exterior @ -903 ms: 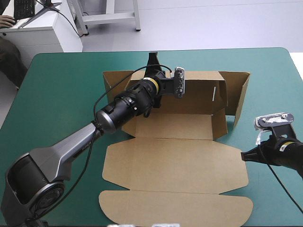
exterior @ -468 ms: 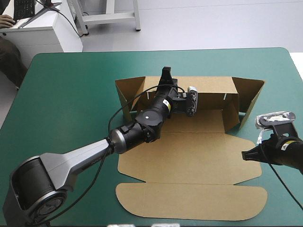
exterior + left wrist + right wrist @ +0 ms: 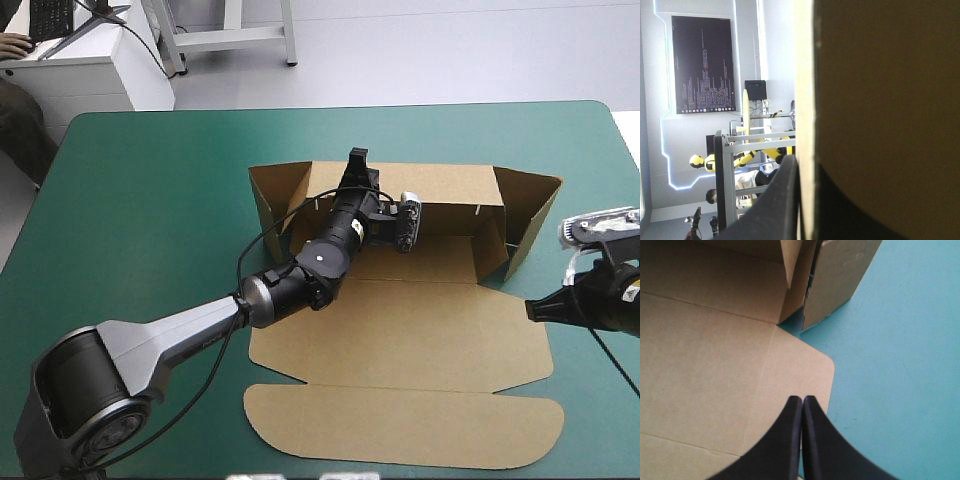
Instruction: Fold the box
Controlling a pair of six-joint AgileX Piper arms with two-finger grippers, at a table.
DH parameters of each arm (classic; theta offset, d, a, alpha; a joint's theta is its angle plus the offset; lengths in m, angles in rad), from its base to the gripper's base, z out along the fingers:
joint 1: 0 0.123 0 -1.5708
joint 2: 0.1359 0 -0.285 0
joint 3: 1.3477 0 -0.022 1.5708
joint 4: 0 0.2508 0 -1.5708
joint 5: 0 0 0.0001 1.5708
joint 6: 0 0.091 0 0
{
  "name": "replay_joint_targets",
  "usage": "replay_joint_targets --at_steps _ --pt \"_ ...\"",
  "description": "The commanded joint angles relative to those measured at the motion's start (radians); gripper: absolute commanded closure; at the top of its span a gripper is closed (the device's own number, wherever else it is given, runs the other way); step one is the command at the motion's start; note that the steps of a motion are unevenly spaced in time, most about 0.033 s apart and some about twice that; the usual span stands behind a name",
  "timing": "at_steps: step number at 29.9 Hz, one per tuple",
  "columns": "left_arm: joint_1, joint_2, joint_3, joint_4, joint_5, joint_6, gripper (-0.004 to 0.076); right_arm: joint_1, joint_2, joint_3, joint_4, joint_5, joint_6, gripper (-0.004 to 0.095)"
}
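The brown box (image 3: 400, 330) lies right of the table's middle, with its far wall and both side walls raised and its lid flat toward the near edge. My left gripper (image 3: 355, 165) reaches over the tray floor and is shut on the top edge of the far wall. In the left wrist view the board (image 3: 890, 100) stands edge-on between the two black fingers. My right gripper (image 3: 530, 310) is shut and empty, its tip (image 3: 802, 399) just over the lid's right corner (image 3: 810, 370), a little short of the raised right wall (image 3: 840, 275).
A wide stretch of teal-green cover (image 3: 140, 220) separates the box from the table's left edge. The box's right wall (image 3: 535, 215) stands a short way from the table's right edge. My left arm (image 3: 200, 330) crosses the cover diagonally from the near left corner.
The left gripper has dragged the box to the right while holding the far wall. The right gripper has drawn back a little to the right, still shut.
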Motion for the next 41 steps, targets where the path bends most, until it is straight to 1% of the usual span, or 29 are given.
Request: replay_joint_targets --at_steps 1,3,5,7,10,11,15,21,26,29,31,33,37,41 --pt "-0.008 -0.038 -0.025 0.037 0.023 -0.019 0.0734 -0.005 -0.004 -0.111 0.001 0.026 0.022 0.0835" --pt "-0.008 -0.035 -0.025 0.040 0.025 -0.019 0.0734 -0.005 -0.004 -0.142 -0.001 0.052 0.066 0.0723" --pt "-0.008 -0.030 -0.025 0.040 0.027 -0.019 0.0734 -0.005 -0.006 -0.158 0.006 0.052 0.105 0.0595" --pt "-0.008 -0.030 -0.025 0.042 0.025 -0.019 0.0734 -0.005 -0.012 -0.164 0.024 0.051 0.103 0.0480" --pt "-0.008 -0.028 -0.025 0.044 0.025 -0.020 0.0734 -0.005 -0.021 -0.164 0.025 0.051 0.103 0.0375" --pt "-0.008 -0.028 -0.025 0.044 0.025 -0.020 0.0734 -0.005 -0.021 -0.164 0.020 0.047 0.103 0.0361" --pt "-0.008 -0.028 -0.025 0.044 0.027 -0.032 0.0734 -0.005 -0.022 -0.164 -0.014 0.009 0.103 0.0349" --pt "-0.008 -0.028 -0.025 0.044 0.034 -0.036 0.0734 -0.005 -0.022 -0.164 -0.016 -0.108 0.103 0.0356" --pt "-0.008 -0.028 -0.025 0.044 0.034 -0.045 0.0734 -0.005 -0.022 -0.164 -0.015 -0.136 0.100 0.0373" --pt "-0.008 -0.028 -0.025 0.044 0.034 -0.045 0.0734 -0.005 -0.013 -0.164 -0.056 -0.231 0.102 0.0373" --pt "-0.008 -0.028 -0.025 0.044 0.034 -0.045 0.0734 -0.005 0.008 -0.174 -0.093 -0.277 0.129 0.0373" --pt "-0.008 -0.028 -0.025 0.044 0.034 -0.045 0.0734 -0.005 0.062 -0.201 -0.142 -0.270 0.176 0.0373" --pt "-0.008 -0.028 -0.025 0.044 0.034 -0.045 0.0734 -0.005 0.216 -0.314 -0.248 -0.228 0.182 0.0373" --pt "-0.008 -0.028 -0.025 0.044 0.034 -0.045 0.0734 -0.005 0.392 -0.481 -0.261 -0.200 0.190 0.0373"
